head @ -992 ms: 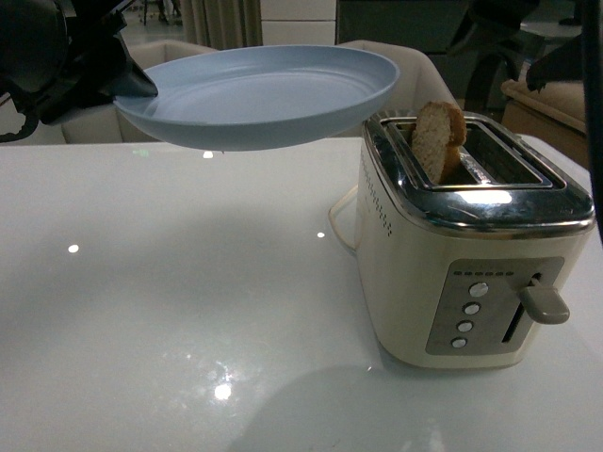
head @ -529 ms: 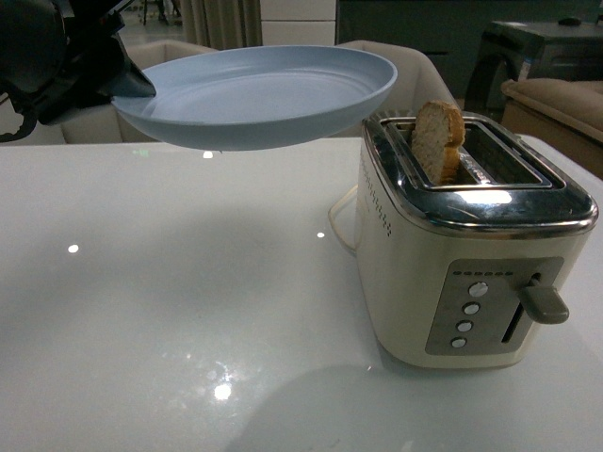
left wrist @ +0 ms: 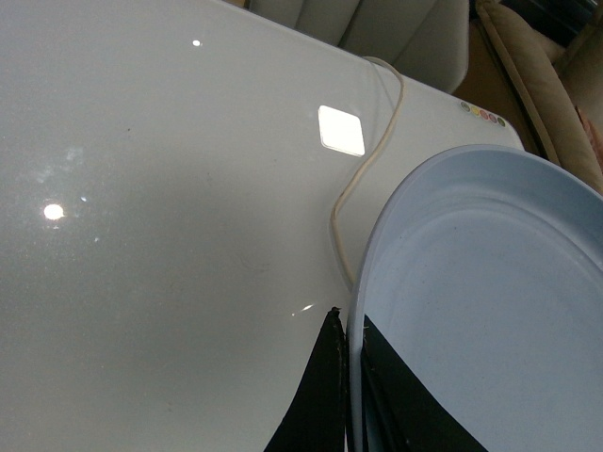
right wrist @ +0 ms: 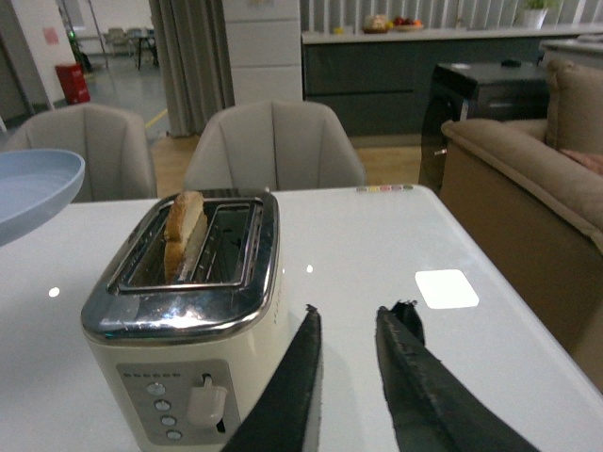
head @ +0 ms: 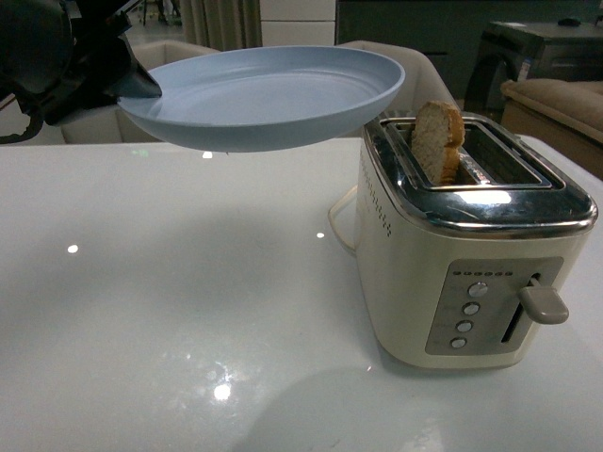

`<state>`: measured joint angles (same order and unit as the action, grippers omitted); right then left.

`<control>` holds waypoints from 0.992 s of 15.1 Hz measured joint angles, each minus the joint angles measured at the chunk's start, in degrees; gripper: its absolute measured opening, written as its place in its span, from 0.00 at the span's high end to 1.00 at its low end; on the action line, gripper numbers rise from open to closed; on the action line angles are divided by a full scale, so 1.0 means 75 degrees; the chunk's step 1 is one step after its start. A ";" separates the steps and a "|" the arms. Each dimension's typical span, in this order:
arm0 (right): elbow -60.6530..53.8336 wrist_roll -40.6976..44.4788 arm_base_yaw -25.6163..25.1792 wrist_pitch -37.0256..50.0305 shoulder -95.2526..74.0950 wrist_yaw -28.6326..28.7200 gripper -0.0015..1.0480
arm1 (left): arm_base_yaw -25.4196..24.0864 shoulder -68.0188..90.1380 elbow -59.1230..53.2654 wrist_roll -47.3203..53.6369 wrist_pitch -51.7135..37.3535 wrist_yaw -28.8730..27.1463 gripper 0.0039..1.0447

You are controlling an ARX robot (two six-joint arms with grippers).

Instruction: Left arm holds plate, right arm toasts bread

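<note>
**Clerk:** Start nearest the robot. What is there?

**Inspector:** A glossy white tabletop [head: 188,311] with lamp glints on it. A cream box-shaped toaster with a chrome top [head: 405,282] stands on its right part. The grey lever [head: 544,303] on its front panel sits high in its track.

**Clerk:** And the right claw?

**Inspector:** The slim pointed black right gripper [right wrist: 353,320] shows only in its own wrist camera. Its jaws are spread apart and hold nothing. It hangs above the table beside the toaster, clear of it.

**Clerk:** Where is the task's item?

**Inspector:** The slice of light brown bread with a darker crust [head: 439,139] stands on edge in the slot nearer the plate. Its rounded top projects above the chrome.

**Clerk:** The plate?

**Inspector:** The round pale blue shallow plate [head: 264,94] is off the table. In the front view its rim overlaps the toaster's far left corner; whether they touch, I cannot tell. The glossy black left gripper [left wrist: 349,320] pinches the rim between its flat jaws, one above and one beneath.

**Clerk:** Further back?

**Inspector:** A cream power cord [left wrist: 363,179] on the table, then pale upholstered chairs [right wrist: 273,141].
</note>
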<state>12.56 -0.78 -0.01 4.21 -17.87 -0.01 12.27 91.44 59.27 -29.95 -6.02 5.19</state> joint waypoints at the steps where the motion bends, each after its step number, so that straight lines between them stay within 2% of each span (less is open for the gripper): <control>1: -0.0157 0.0029 0.0000 0.0073 0.0382 0.0003 0.89 | 0.0000 0.0000 0.0000 0.0000 -0.0003 -0.0003 0.98; 2: -0.0303 0.0076 0.0000 0.0114 0.0463 -0.0006 0.98 | -0.0015 0.0000 0.0000 -0.0003 -0.0003 -0.0006 0.98; 4: -0.0723 0.0061 0.0000 0.0073 0.0688 0.0000 0.98 | -0.0015 0.0000 0.0000 0.0000 -0.0003 -0.0003 0.98; 6: -0.0903 0.0058 0.0000 -0.0734 0.1754 0.0003 0.98 | -0.0015 0.0000 0.0000 0.0000 -0.0003 -0.0003 0.98; 15: -0.1580 0.0055 0.0000 -0.0624 0.2311 0.0000 0.98 | -0.0015 0.0003 0.0000 0.0000 0.0000 -0.0006 0.98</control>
<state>0.71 -0.36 -0.01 -0.47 -0.54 -0.01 12.16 91.46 59.27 -29.95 -6.02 5.15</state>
